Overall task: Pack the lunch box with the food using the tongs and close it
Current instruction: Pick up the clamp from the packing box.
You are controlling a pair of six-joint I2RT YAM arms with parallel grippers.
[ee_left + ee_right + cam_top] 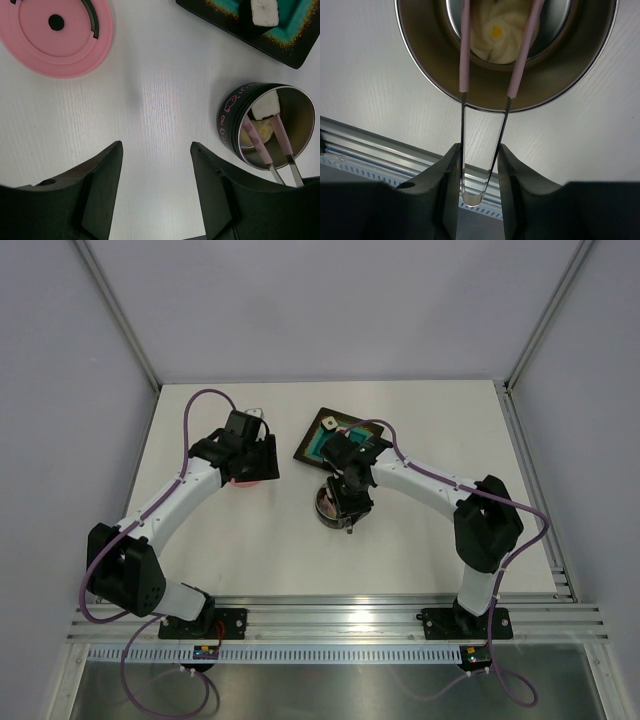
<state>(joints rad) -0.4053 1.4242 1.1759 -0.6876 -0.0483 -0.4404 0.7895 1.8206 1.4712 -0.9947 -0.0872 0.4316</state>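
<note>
Tongs (pixel 464 60) are pinched at their joined end in my right gripper (pixel 477 150), long axis pointing into the lunch box (pixel 420 55). My left gripper (pixel 156 145) stands wide, left of it.

Steel lunch box (pixel 229 114) open, pink lid (pixel 55 40) lying apart, pink-sleeved tongs (pixel 464 60) inside at white food cube (pixel 265 106).

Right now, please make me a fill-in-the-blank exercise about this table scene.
The lid lying on the table is ____.
The left gripper is ____ and holds nothing.
The right gripper is shut on the tongs, which reach ____ the steel lunch box.
The dark tray has a ____ centre.
Missing words: pink; open; into; teal.
</note>
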